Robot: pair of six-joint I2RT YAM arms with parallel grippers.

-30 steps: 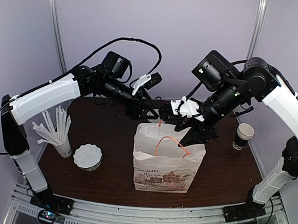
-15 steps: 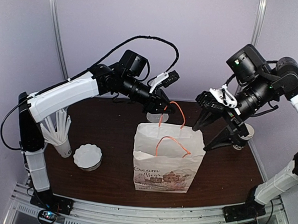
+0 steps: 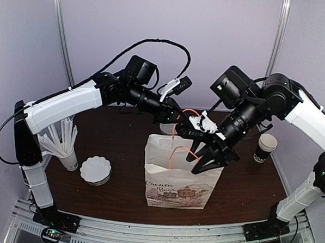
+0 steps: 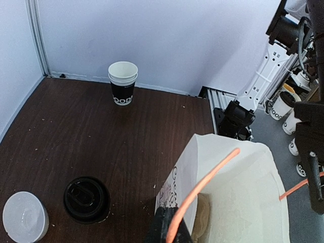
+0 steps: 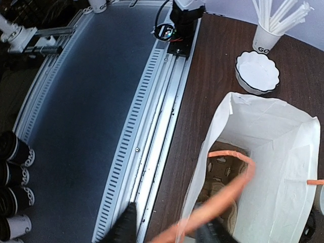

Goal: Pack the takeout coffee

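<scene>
left gripper (image 3: 178, 120) clamps the bag (image 3: 181, 182) by its far handle (image 4: 202, 190), right gripper (image 3: 207, 161) sits spread round the near handle (image 5: 225, 153), so ease them apart gently

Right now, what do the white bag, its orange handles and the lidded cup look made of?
The white bag: matte paper, creased folds. Its orange handles: thin round cord, paper or fabric, unclear. The lidded cup: ridged black lid, likely plastic; body hidden.

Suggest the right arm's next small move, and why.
Probably close the right gripper on the near handle: it passes between the open jaws, and the left gripper is shut on the far handle, so both could spread the bag.
</scene>
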